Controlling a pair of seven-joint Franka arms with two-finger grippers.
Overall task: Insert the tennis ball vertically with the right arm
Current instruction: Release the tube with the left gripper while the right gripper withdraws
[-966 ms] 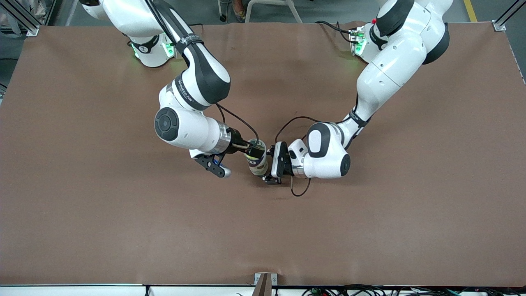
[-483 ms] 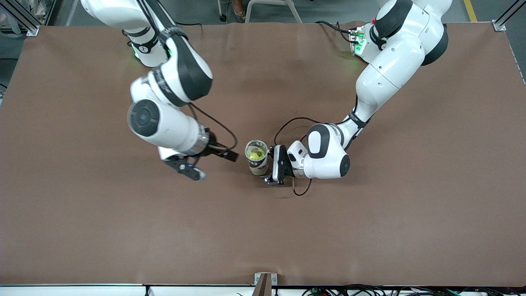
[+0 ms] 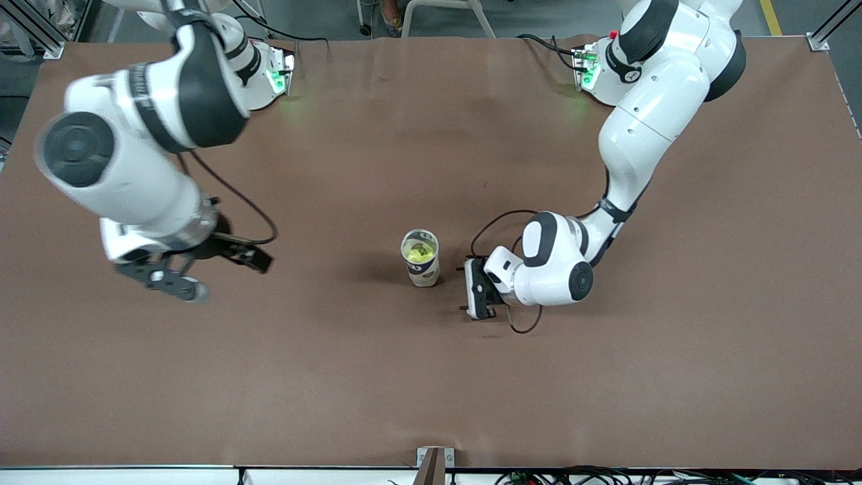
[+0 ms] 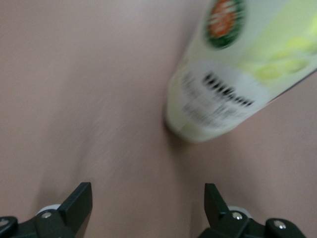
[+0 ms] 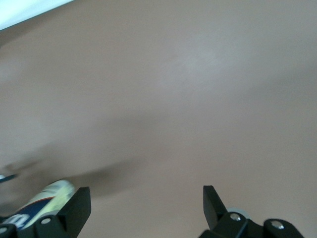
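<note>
Right hand (image 3: 176,269): open, empty, up over bare surface (image 3: 431,377), well apart from the can | tennis ball (image 3: 419,254): inside upright can (image 3: 421,259) | left hand (image 3: 471,298): open, just beside can | progress: insertion looks done, only clearing away left

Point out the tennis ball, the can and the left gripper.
tennis ball (image 3: 419,254): front view, its top, inside the can.
can (image 3: 423,274): front view, its side wall.
left gripper (image 3: 463,290): front view, between its open fingertips.

Robot lab — brown-covered table (image 3: 431,377), aluminium frame posts (image 3: 825,34) (corners), loose cables (image 3: 606,477)
</note>
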